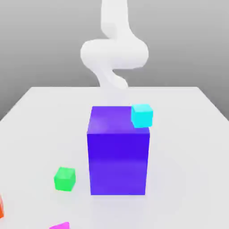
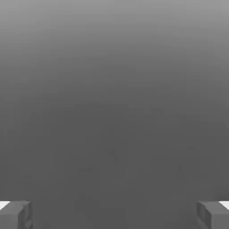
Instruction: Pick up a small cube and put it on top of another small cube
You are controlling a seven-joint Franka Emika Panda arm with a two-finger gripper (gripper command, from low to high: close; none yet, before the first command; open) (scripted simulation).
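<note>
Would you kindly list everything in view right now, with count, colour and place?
big block: one, blue-violet, middle of the table.
cyan cube: one, by the block's upper far corner on the exterior view's right; whether it rests on the block is unclear.
green cube: one, on the table, exterior view's left of the block.
magenta cube: one, near edge, partly cut off.
orange-red object: one, left edge, mostly cut off.
table: one, white.
arm: one, white, behind the block.
gripper: one, grey fingers, jaws wide open, empty.

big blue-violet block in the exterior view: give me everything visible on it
The big blue-violet block is a tall, smooth, glossy box, far larger than the small cubes. It stands upright on the white table, mid-scene. A cyan cube overlaps its top corner on the exterior view's right; whether it rests on the block or lies behind it is unclear. The green cube sits apart.
</note>
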